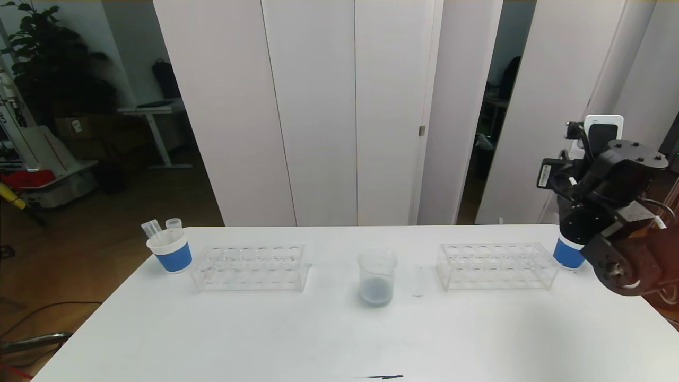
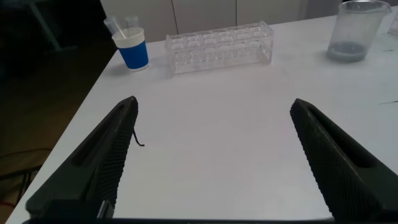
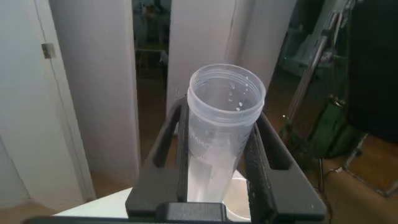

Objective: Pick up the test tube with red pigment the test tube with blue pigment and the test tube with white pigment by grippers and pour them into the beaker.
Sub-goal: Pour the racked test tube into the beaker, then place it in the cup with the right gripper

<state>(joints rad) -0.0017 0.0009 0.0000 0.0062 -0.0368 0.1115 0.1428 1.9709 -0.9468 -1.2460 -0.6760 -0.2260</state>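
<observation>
**Held tube at risk of tipping or slipping at the far right edge**

The right claw (image 3: 221, 152) is clenching a clear tube (image 3: 225, 102), mouth up, and droplets are clinging inside its rim. The lower part is looking whitish, but whether pigment is sitting in it cannot be told. In the head view the right arm is hanging at the right edge of the frame, above a blue cup (image 1: 566, 254), well apart from the beaker (image 1: 377, 284) at centre frame, which is holding a bluish-grey pool.

The left claw (image 2: 214, 106) is standing released over bare table (image 1: 318, 339) in the lower left, grasping nothing.

Likely troubles:
- The pads are gripping a smooth, round wall, so a quick swing may be enough to make the tube twist or slide.
- If any liquid is left inside, tilting before the mouth is over the beaker would be spilling it onto the table or the right rack (image 1: 496, 265) lying between.
- The beaker is light and narrow, so a low pass risks knocking it over.
- If the tube is being lowered to the cup, a miss at the rim would be toppling the cup off the table's corner.
</observation>
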